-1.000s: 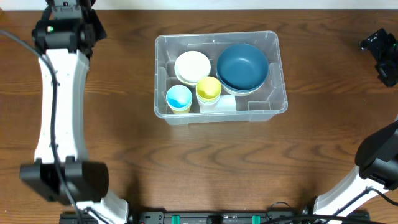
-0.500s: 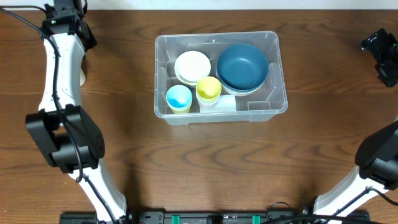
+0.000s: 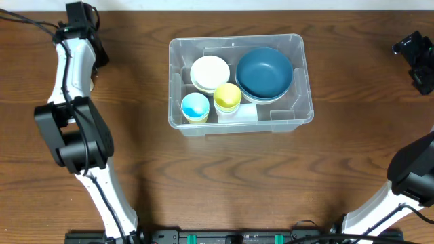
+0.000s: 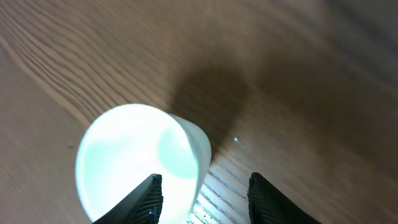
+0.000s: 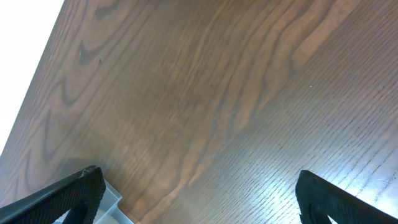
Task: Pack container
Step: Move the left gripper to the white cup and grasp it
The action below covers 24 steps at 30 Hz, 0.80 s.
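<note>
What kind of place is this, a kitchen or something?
Probably a robotics lab bench: a left arm and a right arm stand at a wooden table, with a clear container of bowls and cups between them.

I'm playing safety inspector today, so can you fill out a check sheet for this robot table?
Surface: brown wooden table, no spills seen.
Job's things: clear container mid-table, holding a white bowl, blue bowl, blue cup and yellow cup; a pale cup stands outside it, under the left hand.
Clutter: nothing seen.
Hands: left hand open, one finger over the pale cup's mouth, the other outside its wall; right hand wide open, holding nothing.
Cables: black cables at the far-left corner.
Surroundings: white strip past the table's far edge.
</note>
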Available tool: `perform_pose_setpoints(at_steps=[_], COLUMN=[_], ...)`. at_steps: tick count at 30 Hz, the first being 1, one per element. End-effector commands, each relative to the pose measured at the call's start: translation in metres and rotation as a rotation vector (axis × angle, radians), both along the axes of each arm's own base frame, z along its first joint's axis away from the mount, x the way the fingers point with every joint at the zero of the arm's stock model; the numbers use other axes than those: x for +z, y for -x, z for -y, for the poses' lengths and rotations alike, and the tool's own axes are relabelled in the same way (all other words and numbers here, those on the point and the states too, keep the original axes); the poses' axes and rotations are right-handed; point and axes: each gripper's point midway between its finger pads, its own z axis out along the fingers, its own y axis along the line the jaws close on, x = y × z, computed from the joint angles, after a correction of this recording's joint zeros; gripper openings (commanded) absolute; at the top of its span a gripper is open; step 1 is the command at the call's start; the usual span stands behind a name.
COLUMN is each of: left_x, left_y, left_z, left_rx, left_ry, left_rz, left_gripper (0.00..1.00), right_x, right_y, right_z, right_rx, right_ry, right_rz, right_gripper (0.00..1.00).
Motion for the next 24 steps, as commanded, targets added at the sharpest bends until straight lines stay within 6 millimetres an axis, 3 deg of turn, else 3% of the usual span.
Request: perform_pose_setpoints(at_steps=[1,9,18,24], left_x=[-0.020,-0.044,-0.052,-0.059], left_y=[0.007,0.015,0.023,0.027], left_z=[-0.003,-0.002,0.003,0.023], left_rx=[0.031,0.038,0.037,0.002], left_ry=[0.002,0.015,0.037,0.140], left_rz=[-0.045,-0.098,-0.131,-0.154], left_gripper=[0.46,0.44,0.07,0.06], right_x=[0.001,0.001,0.001,0.001], right_y=[-0.001,-0.001,-0.001,-0.001], right_z=[-0.001,-0.001,-0.001,-0.001], right_rx=[-0.005,-0.005,-0.005,-0.005], right_ry=[-0.002,-0.002,-0.002,-0.002], right_rz=[0.003,0.003,0.003,0.003], right_gripper=[0.99,0.99,0.99,0.99])
